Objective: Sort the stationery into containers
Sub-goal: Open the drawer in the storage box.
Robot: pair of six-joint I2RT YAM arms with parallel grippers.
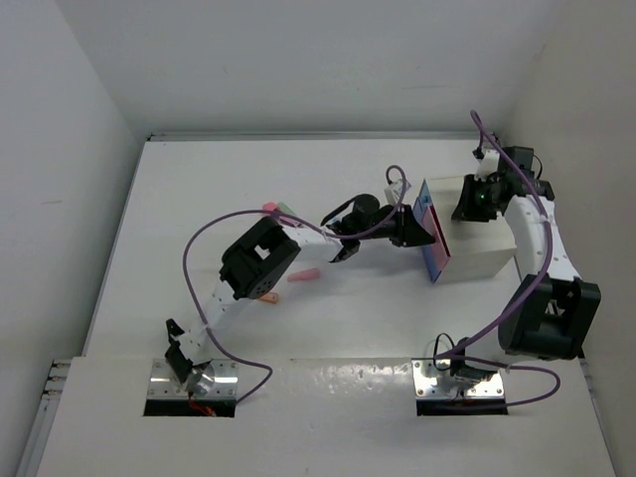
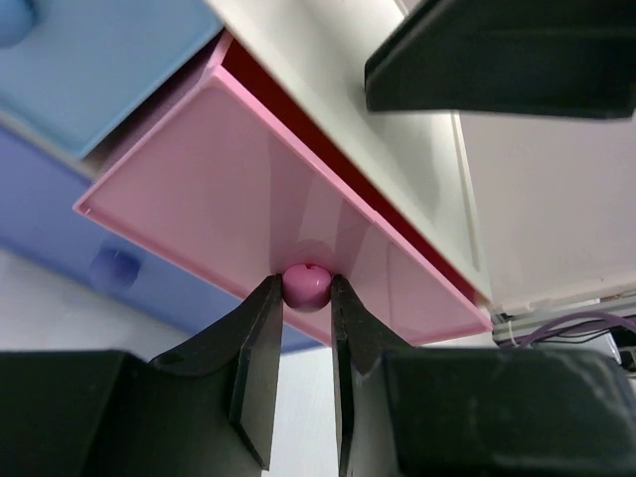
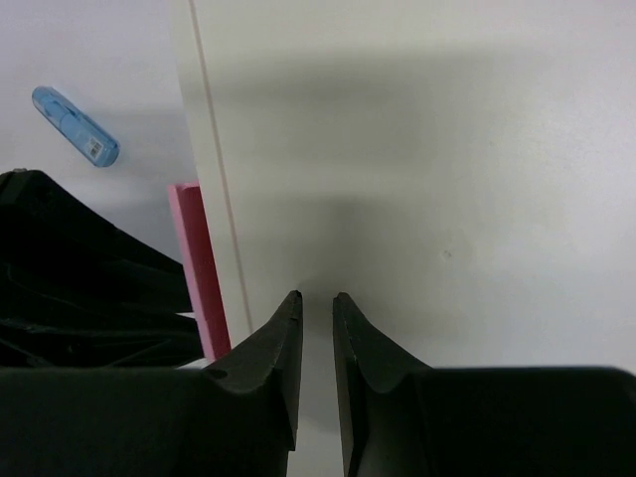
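My left gripper is shut on the round knob of the pink drawer, which stands slightly out of the white cabinet. In the top view the left gripper is at the cabinet's front, where the pink drawer sits above a blue one. My right gripper rests on the cabinet top with its fingers nearly together and nothing between them. Stationery lies on the table: pink and green pieces, a pink piece, an orange piece and a blue piece.
A light blue drawer and a darker blue drawer flank the pink one in the left wrist view. Side walls close in the table on the left, back and right. The left arm reaches across the table's middle, over some pieces.
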